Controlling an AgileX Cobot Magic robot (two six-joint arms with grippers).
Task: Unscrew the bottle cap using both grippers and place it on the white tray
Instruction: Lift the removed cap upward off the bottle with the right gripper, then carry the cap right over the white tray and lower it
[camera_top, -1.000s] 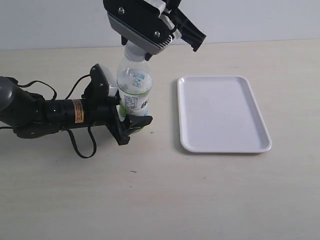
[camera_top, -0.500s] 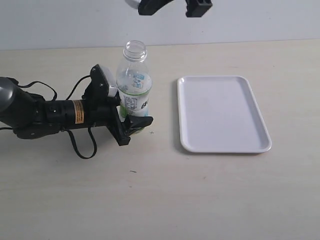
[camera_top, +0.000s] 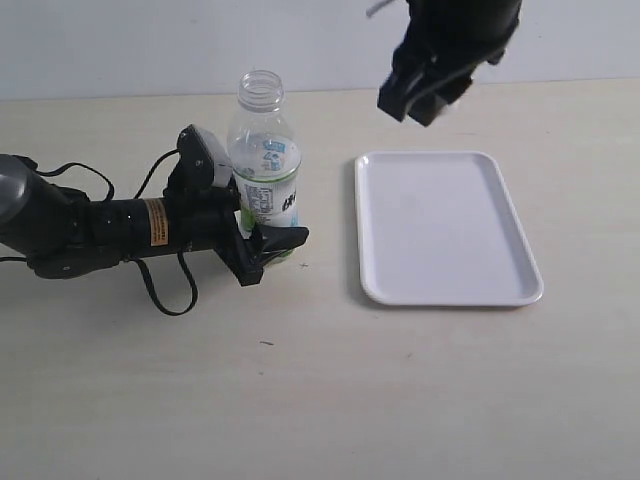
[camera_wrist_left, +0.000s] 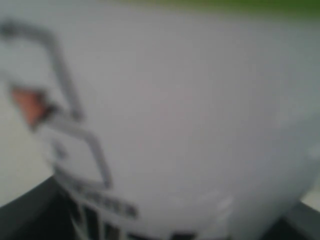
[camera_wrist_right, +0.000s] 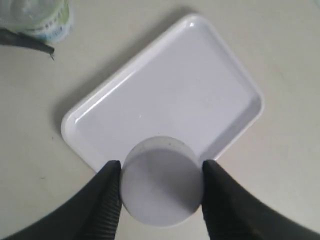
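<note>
right gripper (camera_wrist_right: 161, 167) grips the bottle cap (camera_wrist_right: 161, 190) over the white tray (camera_wrist_right: 200, 85) edge, 3 o'clock from the bottle (camera_top: 264, 165) that left gripper (camera_top: 258, 235) clamps; better to center it, lower gently, then release.

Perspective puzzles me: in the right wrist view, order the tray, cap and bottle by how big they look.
1. white tray
2. bottle cap, inflated by nearness to the camera
3. bottle, cut off at the edge, so unsure
</note>
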